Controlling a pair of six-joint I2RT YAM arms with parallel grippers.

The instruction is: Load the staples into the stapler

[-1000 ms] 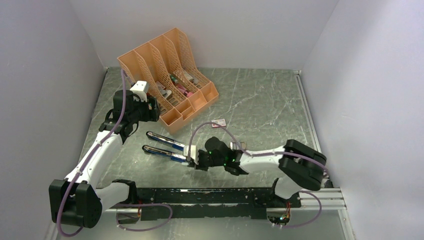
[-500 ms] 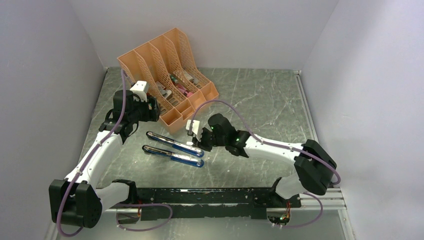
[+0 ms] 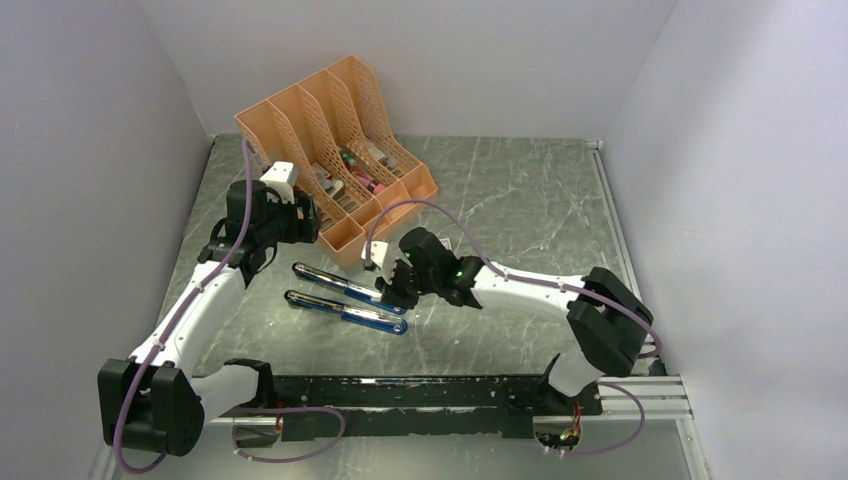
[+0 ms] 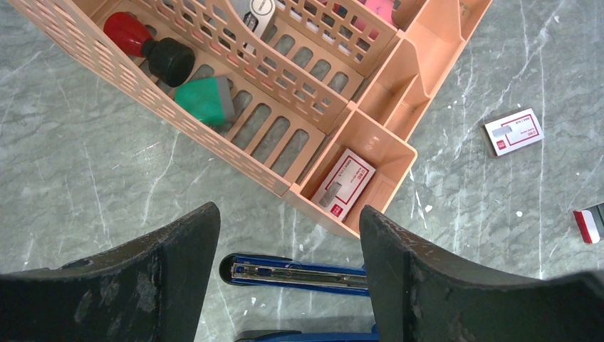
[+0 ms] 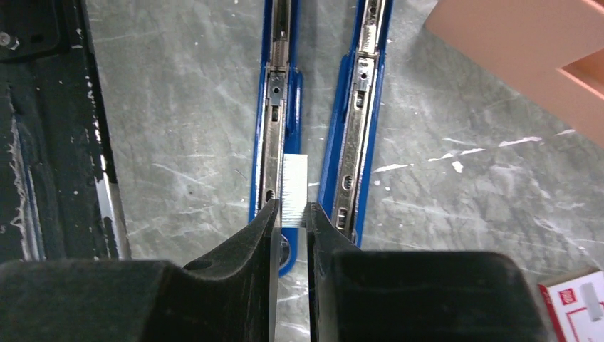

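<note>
Two arms worked over a grey marbled table point(image 3: 520, 200). The right claw point(image 5: 291, 211) was closed narrowly on the staples point(image 5: 294, 187), a short silvery strip pinched by its near end between the black fingertips. In the right wrist view the strip projected forward over two blue staplers, which lay opened flat on the table, side by side with metal channels facing up. The staples sat over the gap between the staplers, one edge overlapping the stapler nearer the arm bases; we could not tell whether they touched it. The left claw point(image 4: 288, 222) hung wide, holding nothing, above the table just in front of the peach rack point(image 4: 399, 68). One end of a stapler showed between its fingers. A white-and-red box point(image 4: 344, 182) lay in the rack's small front compartment, and a second box point(image 4: 513, 132) lay on the table beyond, apart from the rack. Farther back in the rack we saw a red-and-black stamp point(image 4: 146, 46) and a green block point(image 4: 206, 100). In the top view the right claw stood close to the rack's front corner.
</note>
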